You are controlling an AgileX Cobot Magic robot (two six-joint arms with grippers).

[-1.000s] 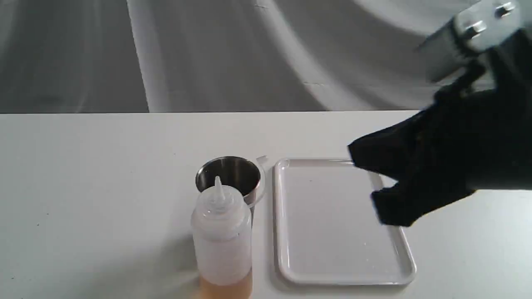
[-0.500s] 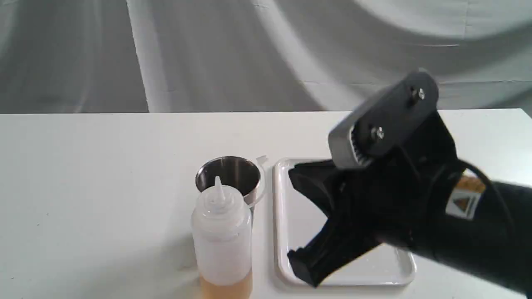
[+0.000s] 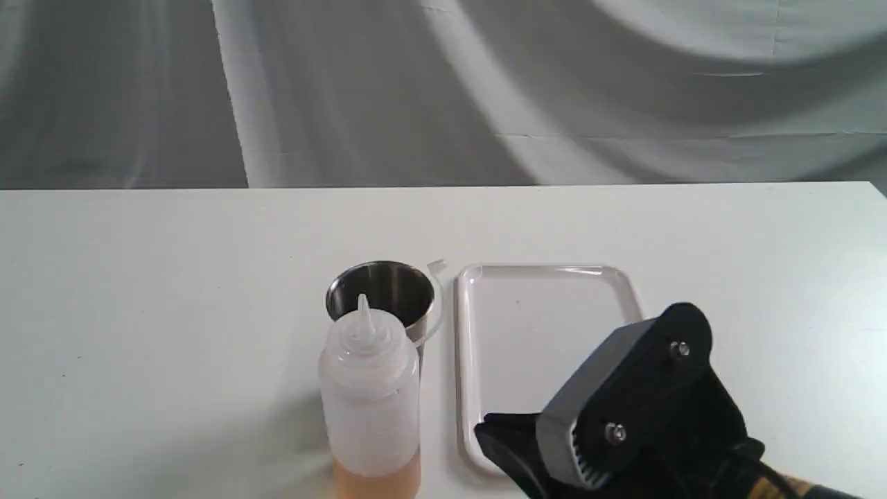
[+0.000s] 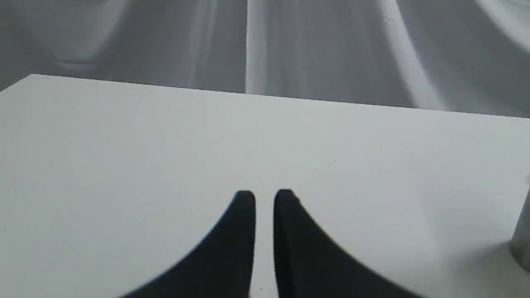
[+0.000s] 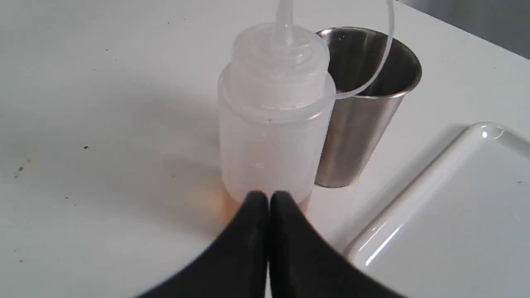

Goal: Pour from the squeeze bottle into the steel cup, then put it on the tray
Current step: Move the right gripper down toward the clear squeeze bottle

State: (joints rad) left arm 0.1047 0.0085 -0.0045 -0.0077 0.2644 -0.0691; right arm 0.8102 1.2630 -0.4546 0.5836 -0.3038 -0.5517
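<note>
**Operator:** Where is the item, and what is the tool state?

**Technician:** The squeeze bottle [image 5: 273, 124] stands upright on the table [image 3: 138, 312], close against the steel cup [image 5: 364, 124]; contact between them cannot be confirmed. The tray [image 3: 533, 326] lies just beside the cup. The right gripper [image 5: 269, 196] is well above the table, to the right of the bottle, jaws fully together and holding nothing. The left gripper [image 4: 264, 194] is closed to a thin slit, also holding nothing and well apart from the bottle.

**Operator:** Handling properties?

**Technician:** Probably light: amber liquid fills only the base. The walls look soft and smooth, so expect flex and slip. Open the jaws first, then grip mid-body, below the shoulder and clear of the cap strap [image 5: 387, 54].

**Operator:** Inventory?

**Technician:** 1 bottle, 1 cup, 1 tray, 2 grippers.
</note>
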